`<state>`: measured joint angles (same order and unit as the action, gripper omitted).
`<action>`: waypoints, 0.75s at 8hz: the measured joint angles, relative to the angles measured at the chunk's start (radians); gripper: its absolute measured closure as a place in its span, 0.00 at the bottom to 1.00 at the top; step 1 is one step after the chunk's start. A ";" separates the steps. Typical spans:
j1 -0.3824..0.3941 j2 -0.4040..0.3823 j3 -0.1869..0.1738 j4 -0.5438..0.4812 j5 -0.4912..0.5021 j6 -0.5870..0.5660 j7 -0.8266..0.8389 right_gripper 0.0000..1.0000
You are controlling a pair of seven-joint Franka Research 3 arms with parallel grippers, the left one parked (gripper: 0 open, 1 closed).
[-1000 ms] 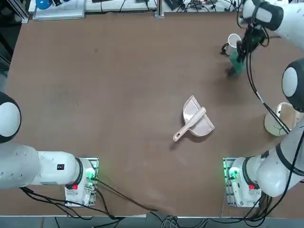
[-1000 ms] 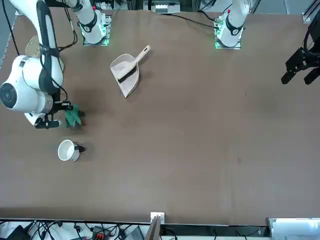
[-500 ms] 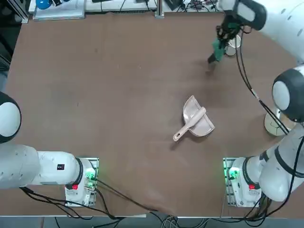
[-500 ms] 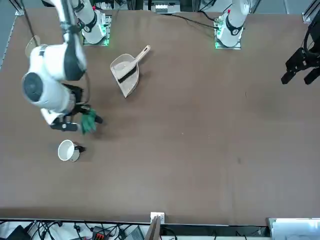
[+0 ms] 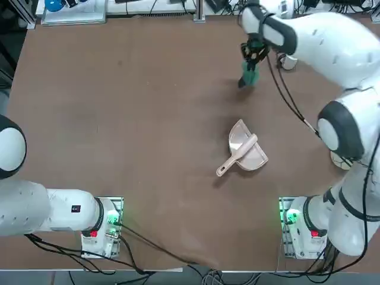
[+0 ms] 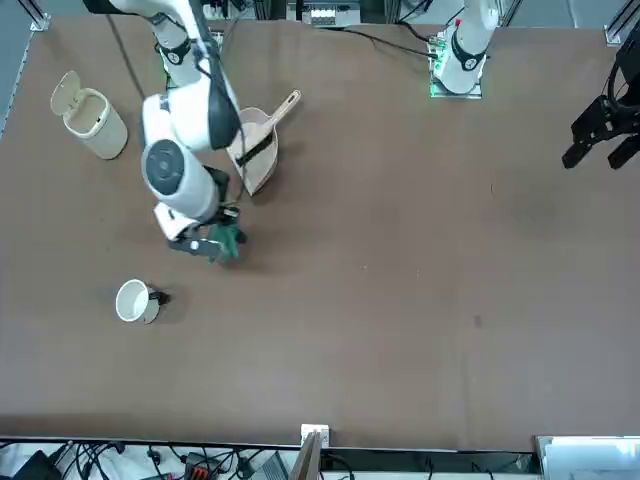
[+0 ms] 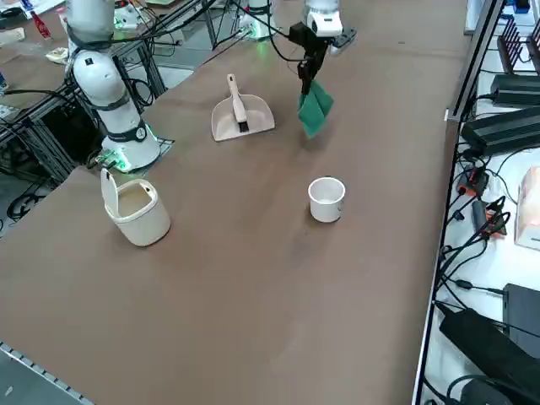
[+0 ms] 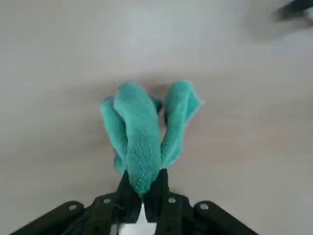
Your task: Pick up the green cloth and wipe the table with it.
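The right claw (image 8: 142,196) is clenched on the green cloth (image 8: 144,132), pinching 1 gathered fold near its top so the rest hangs free below the fingers. That grip suits wiping: the loose lower part can drag over the surface (image 5: 130,119) while the claw itself rides clear of it. In the right side view the green cloth (image 7: 315,108) hangs as a flat, angular flap under the claw (image 7: 307,74), its lower corner well above the brown top. It sits toward the far edge of the surface from the robot, on the working arm's half, with the beige dustpan (image 5: 244,148) nearer the middle and the white cup (image 7: 326,200) well apart toward the right edge.

The cloth is soft, fuzzy terry-like fabric, teal-green, bunched into 3 rounded lobes as seen from the wrist. It looks limp and should flatten easily under light pressure. The surface is matte, faintly mottled brown and flat. The dustpan is smooth rigid plastic with a scoop and a straight handle. A beige lidded bin (image 7: 135,209) stands near the right edge, lid (image 7: 108,189) tipped up.
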<state>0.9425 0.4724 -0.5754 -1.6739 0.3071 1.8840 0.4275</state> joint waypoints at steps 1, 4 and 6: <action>0.014 0.032 0.000 0.001 0.022 0.020 0.007 0.93; 0.044 0.111 0.003 0.001 0.053 0.067 0.047 0.93; 0.074 0.148 0.004 -0.030 0.073 0.120 0.059 0.93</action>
<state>1.0167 0.6209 -0.5714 -1.7036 0.3801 2.0040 0.4866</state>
